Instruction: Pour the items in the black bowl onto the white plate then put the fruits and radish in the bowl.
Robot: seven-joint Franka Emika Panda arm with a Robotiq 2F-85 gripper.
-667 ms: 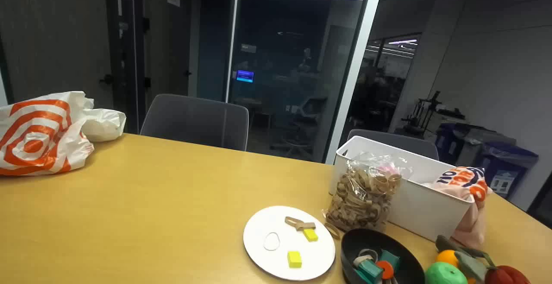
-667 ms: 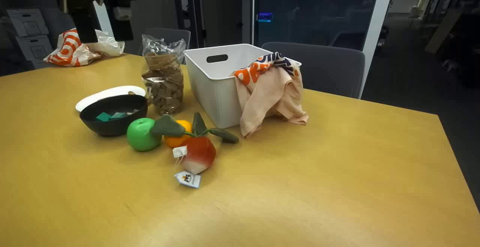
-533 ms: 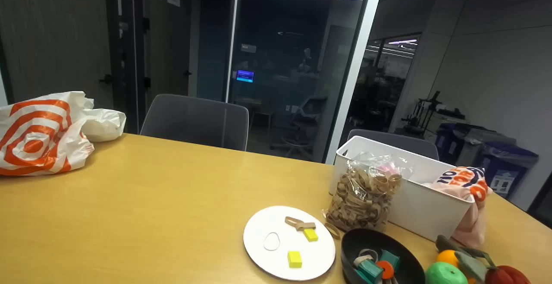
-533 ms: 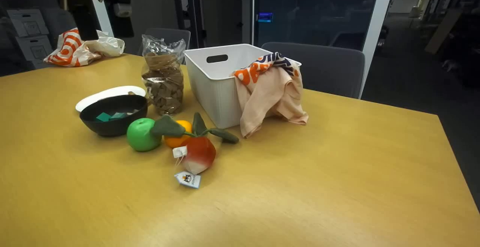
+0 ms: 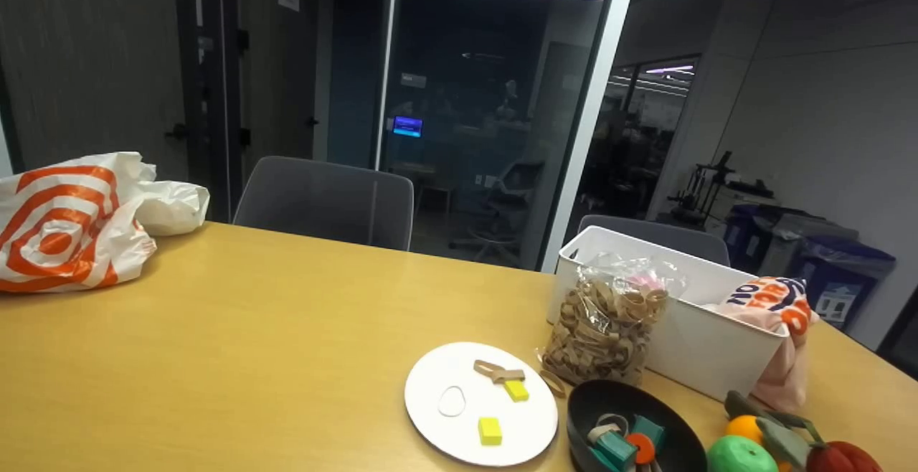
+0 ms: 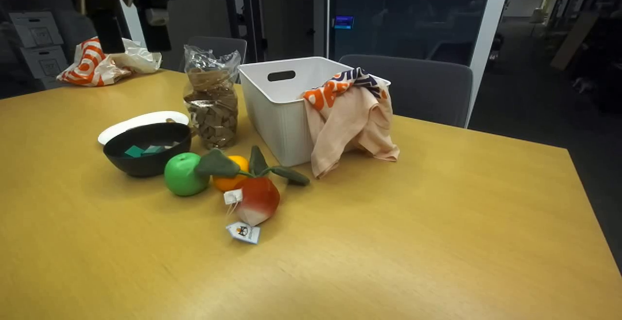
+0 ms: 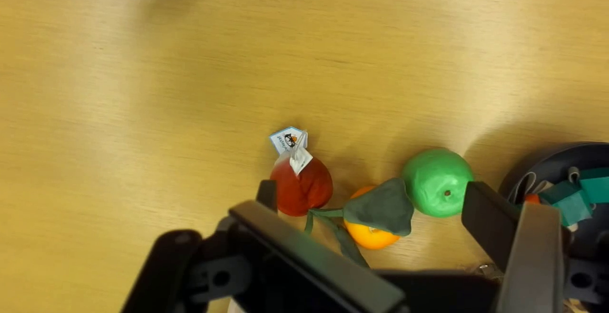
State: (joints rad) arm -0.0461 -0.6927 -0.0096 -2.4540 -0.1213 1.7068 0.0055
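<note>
Plate [image 5: 478, 402]: two yellow blocks [image 5: 490, 432]. Fruits [image 6: 185, 174]: two. Radish [image 6: 260, 199]: one.

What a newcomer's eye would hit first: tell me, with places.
Probably the bright green fruit beside the black bowl, with the red radish close by. Next, two yellow blocks on the white plate. In an exterior view, the orange-ringed white bag at the picture's left edge may stand out too.

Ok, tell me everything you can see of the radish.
The radish looks plush: red body fading to a whitish tip, dark green leaves, a white label and printed tag. It lies on its side on the table, tip away from the bin. One leaf overlaps the orange in the wrist view; contact is unclear. The hand hangs clear of it.
</note>
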